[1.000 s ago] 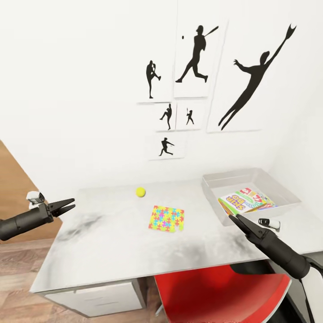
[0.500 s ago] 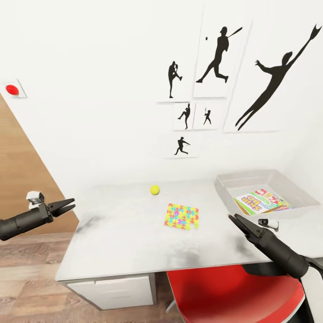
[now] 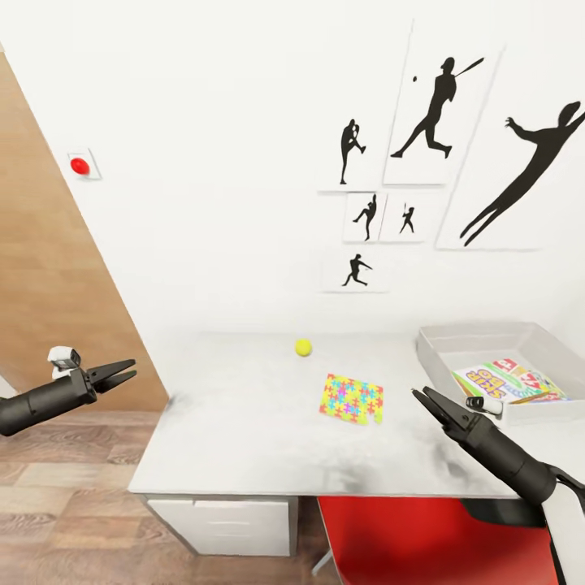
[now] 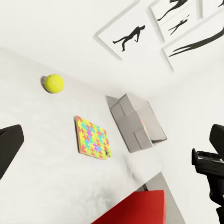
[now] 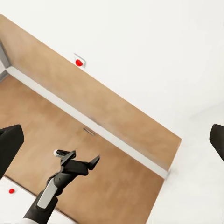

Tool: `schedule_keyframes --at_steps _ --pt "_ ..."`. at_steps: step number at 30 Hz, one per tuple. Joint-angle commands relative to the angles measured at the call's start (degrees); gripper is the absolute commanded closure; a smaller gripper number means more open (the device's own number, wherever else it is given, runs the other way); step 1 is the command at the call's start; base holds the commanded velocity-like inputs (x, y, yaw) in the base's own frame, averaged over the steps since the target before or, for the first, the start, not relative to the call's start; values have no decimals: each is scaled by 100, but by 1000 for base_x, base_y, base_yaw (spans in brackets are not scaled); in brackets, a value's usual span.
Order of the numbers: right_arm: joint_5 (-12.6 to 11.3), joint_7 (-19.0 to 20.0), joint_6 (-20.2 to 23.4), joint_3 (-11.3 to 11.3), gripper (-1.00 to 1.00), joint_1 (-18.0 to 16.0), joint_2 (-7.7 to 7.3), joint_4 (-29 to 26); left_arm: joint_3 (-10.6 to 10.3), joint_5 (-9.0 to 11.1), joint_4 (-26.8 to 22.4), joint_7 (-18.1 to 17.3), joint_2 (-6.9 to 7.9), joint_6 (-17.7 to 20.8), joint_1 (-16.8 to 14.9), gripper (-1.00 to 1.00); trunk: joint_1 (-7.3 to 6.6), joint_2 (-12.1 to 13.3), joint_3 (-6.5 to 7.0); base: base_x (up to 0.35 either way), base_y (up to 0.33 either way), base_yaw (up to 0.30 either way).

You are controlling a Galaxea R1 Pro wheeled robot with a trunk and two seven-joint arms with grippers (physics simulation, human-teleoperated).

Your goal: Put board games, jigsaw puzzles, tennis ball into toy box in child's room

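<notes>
On the white table (image 3: pixel 244 422) a small yellow tennis ball (image 3: pixel 303 347) (image 4: pixel 54 83) lies near the wall. A flat jigsaw puzzle (image 3: pixel 352 399) (image 4: pixel 92 138) lies in front of it, toward the right. The grey toy box (image 3: pixel 435 356) (image 4: pixel 126 116) stands at the table's right end with printed board games (image 3: pixel 505 380) lying inside. My left gripper (image 3: pixel 122 374) (image 5: pixel 87 163) hangs open in the air off the table's left end. My right gripper (image 3: pixel 422 396) is open over the table's front right, just short of the toy box. Neither holds anything.
A red chair (image 3: pixel 431 540) is tucked under the table at the front right, with a white drawer unit (image 3: pixel 227 524) under the left part. A wooden door (image 3: pixel 57 268) and a red wall button (image 3: pixel 79 165) (image 5: pixel 79 62) are at the left. Silhouette posters hang on the wall.
The whole picture has shifted right, so the camera has turned left; the door and red button have come into view. The ball, puzzle and box lie as before.
</notes>
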Motion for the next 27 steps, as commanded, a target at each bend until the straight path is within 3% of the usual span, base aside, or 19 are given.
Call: schedule_keyframes --at_steps 1,13,18,27 --pt "-9 8 27 -4 -100 -4 1 0 1 2 1 -9 0 32 -7 -100 3 -11 -3 0 0 138" --pt "-9 9 2 -9 -100 -4 4 1 1 0 1 -13 0 32 -6 -100 3 -11 103 0 0 113" --pt "-31 25 -294 -19 -100 -4 2 1 1 0 1 -15 0 26 -7 -100 3 -11 149 0 0 43" --pt "-42 26 -436 -13 -100 -4 3 1 1 0 -1 -23 0 23 -9 -100 3 -11 234 0 0 7"
